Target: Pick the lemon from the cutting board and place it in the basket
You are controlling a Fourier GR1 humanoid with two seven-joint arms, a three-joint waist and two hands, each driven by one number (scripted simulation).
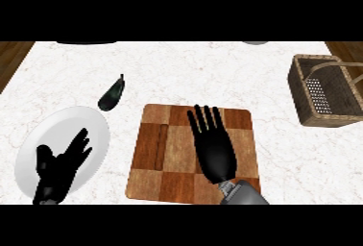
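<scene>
I see no lemon anywhere: my right hand [212, 151] lies flat over the checkered wooden cutting board [159, 156], fingers straight and released, so I judge the fruit is hidden beneath the palm, though I cannot confirm this or describe its look. A lemon should be light, stiff-skinned, rounded and apt to roll, so I would wrap it around its middle. My left hand [62, 166] rests open over the white round plate [50, 129] at left. The brown woven wicker basket [312, 103] stands far right on the white marbled bench [212, 72].
</scene>
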